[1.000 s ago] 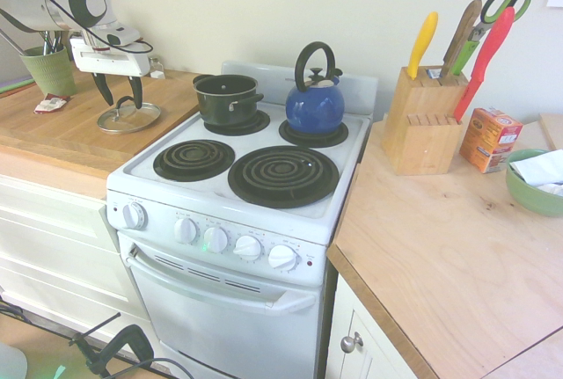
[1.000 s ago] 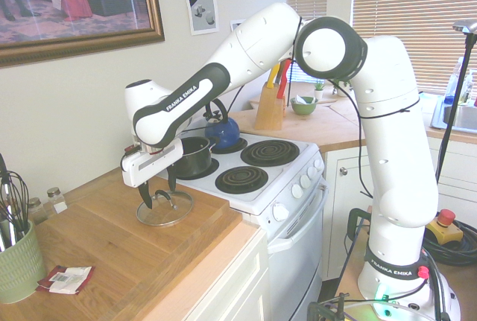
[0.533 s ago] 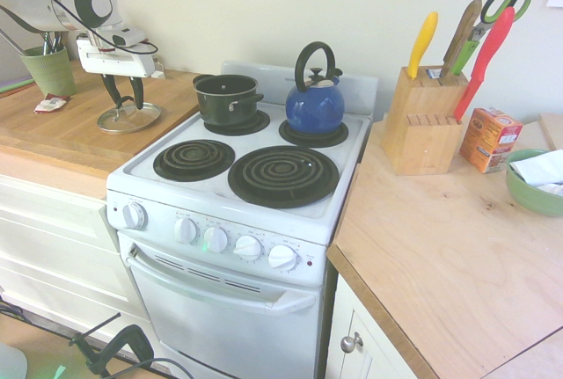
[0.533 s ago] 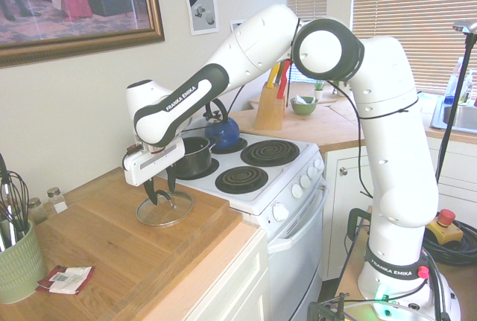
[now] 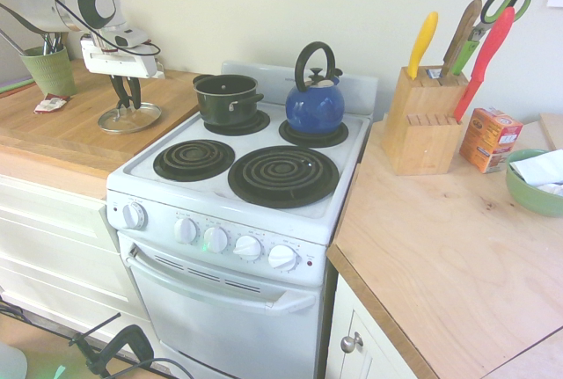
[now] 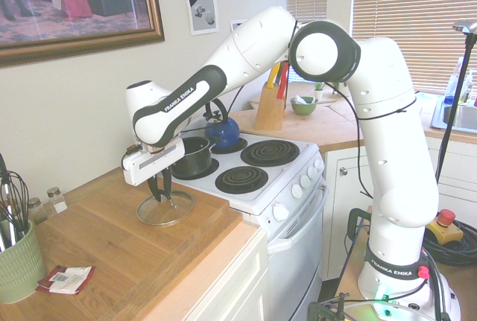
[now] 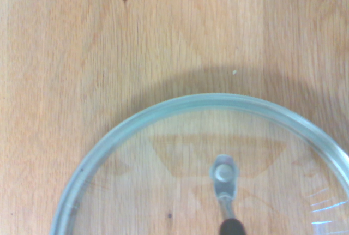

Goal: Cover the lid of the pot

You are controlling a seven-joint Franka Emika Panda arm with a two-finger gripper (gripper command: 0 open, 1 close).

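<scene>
A green cup (image 5: 49,70) of utensils stands at the back left of the wooden counter (image 5: 62,137). The lid (image 5: 129,118) lies flat on the counter near its right edge, just beside the stove (image 5: 246,185). The gripper (image 5: 129,105) points straight down over the lid, its fingers drawn narrow about the knob at the lid's centre; whether they touch it cannot be told. The pot (image 5: 225,98) sits uncovered on the stove's back left burner, with a blue kettle (image 5: 314,106) on the back right one. A knife block (image 5: 422,120) stands on the counter right of the stove.
</scene>
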